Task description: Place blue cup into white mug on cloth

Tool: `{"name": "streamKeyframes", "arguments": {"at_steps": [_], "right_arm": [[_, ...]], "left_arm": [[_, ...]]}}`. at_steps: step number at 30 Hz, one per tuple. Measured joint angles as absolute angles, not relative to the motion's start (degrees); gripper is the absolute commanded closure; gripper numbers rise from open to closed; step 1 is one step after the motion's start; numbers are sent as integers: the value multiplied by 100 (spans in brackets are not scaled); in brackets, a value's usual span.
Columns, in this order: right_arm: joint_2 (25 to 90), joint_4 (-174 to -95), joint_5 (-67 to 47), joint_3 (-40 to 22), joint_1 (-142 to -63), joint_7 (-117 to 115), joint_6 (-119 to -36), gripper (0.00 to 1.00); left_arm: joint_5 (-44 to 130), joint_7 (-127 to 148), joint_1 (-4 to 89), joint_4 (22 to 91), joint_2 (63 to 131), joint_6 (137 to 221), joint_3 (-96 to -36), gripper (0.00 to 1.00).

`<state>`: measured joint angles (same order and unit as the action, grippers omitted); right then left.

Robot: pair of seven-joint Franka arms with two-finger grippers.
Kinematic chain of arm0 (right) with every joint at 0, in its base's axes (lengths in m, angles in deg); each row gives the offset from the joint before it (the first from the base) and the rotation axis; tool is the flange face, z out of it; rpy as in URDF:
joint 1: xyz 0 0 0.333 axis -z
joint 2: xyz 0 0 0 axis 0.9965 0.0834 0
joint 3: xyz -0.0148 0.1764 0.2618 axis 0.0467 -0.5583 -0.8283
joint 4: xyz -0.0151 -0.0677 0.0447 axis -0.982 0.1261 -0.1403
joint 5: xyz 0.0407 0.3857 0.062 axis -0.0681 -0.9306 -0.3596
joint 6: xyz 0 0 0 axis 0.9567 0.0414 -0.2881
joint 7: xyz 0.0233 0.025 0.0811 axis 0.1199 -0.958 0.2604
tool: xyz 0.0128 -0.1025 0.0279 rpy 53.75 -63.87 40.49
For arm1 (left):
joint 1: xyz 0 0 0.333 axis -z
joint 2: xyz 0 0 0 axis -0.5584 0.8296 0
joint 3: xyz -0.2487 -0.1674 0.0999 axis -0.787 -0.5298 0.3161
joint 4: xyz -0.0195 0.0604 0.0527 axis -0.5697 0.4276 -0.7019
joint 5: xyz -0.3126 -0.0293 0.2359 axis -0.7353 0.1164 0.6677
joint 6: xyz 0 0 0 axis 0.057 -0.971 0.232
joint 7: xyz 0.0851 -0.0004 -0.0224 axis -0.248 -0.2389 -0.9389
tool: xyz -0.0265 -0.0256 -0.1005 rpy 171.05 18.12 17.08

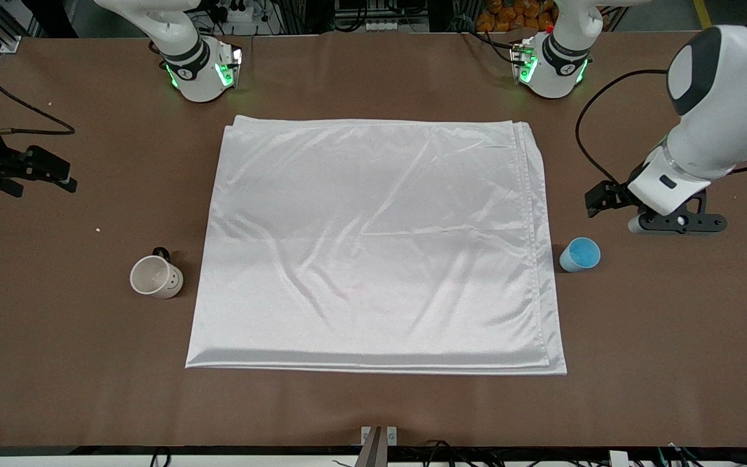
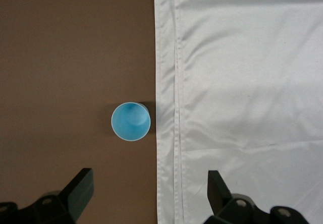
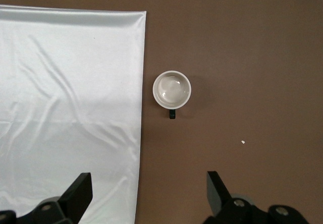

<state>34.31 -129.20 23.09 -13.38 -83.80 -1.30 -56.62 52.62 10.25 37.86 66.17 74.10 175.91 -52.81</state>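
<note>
I can read no text, label, brand or number anywhere from my station. The white mug (image 1: 156,277) carries only small dark dots, and neither the blue cup (image 1: 580,254) nor the cloth (image 1: 373,246) shows any lettering.

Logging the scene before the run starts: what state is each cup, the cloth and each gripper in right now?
blue cup: upright, empty, on the table beside the cloth.
white mug: upright, empty, on the table beside the cloth.
cloth: spread flat, creased, nothing on it.
left gripper: open, above the blue cup.
right gripper: open, above the white mug.
</note>
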Motion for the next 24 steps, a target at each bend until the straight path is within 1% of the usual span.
{"name": "streamKeyframes", "arguments": {"at_steps": [6, 11, 18, 24], "right_arm": [[3431, -12920, 2309, -1338, -8380, -130, -5673, 0], [3431, -12920, 2309, -1338, -8380, -130, -5675, 0], [3433, -12920, 2309, -1339, -8380, -130, -5676, 0], [3493, -12924, 2309, -1345, -8396, -130, -5676, 0]], "left_arm": [[5262, 1025, 3786, 7192, 7554, 18361, -5269, 0], [5262, 1025, 3785, 7396, 7795, 18745, -5263, 0], [5262, 1025, 3784, 7790, 8175, 19643, -5259, 0], [5262, 1025, 3780, 7965, 8523, 20193, -5248, 0]]}}
